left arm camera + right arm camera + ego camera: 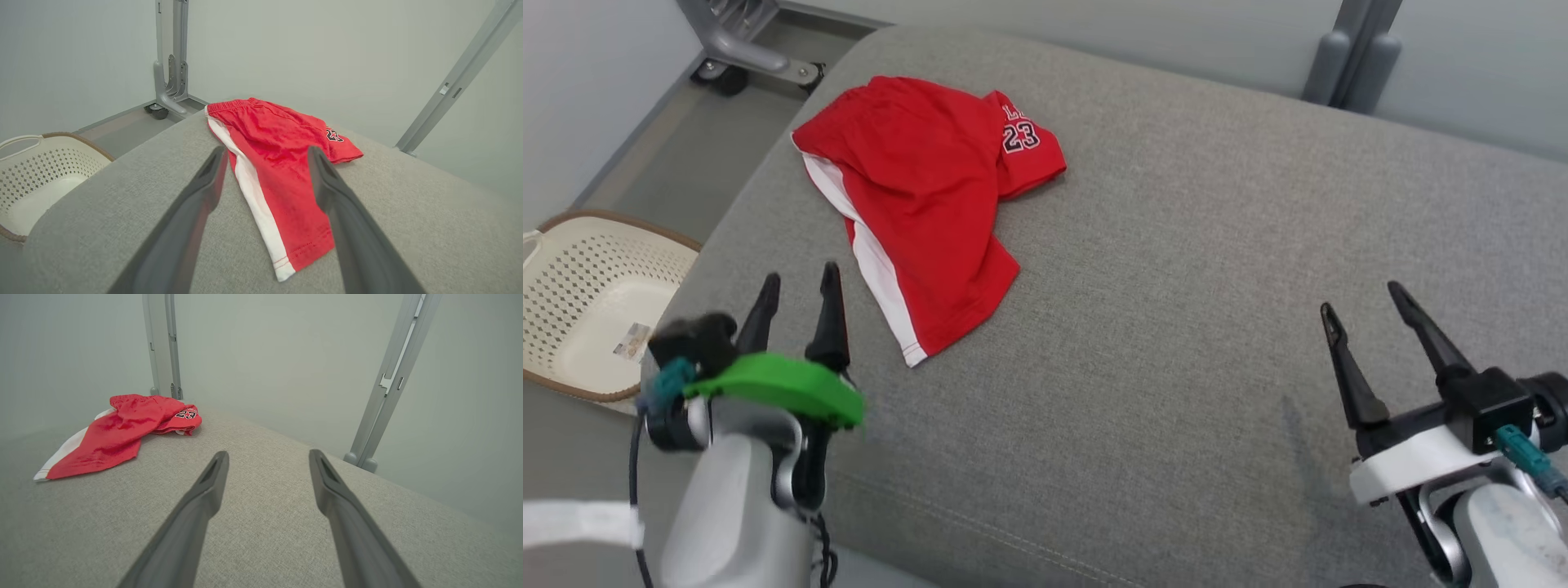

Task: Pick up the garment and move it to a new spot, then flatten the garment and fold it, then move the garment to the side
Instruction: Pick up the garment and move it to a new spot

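As we look down from the head, red shorts lie rumpled at the far left of the grey cushion, our left tool near them, our right tool well apart, both spread and empty. Our left wrist shows their white-striped leg beyond the fingers; our right wrist shows them far left.

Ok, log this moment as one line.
stage: pickup not begun | red shorts: rumpled, far left of grey cushion | left gripper: open, beside shorts, not touching | right gripper: open, empty

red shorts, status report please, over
Left gripper open, empty, beside the shorts. Right gripper open, empty, well clear. Shorts crumpled, untouched on grey cushion. Nothing blocking.
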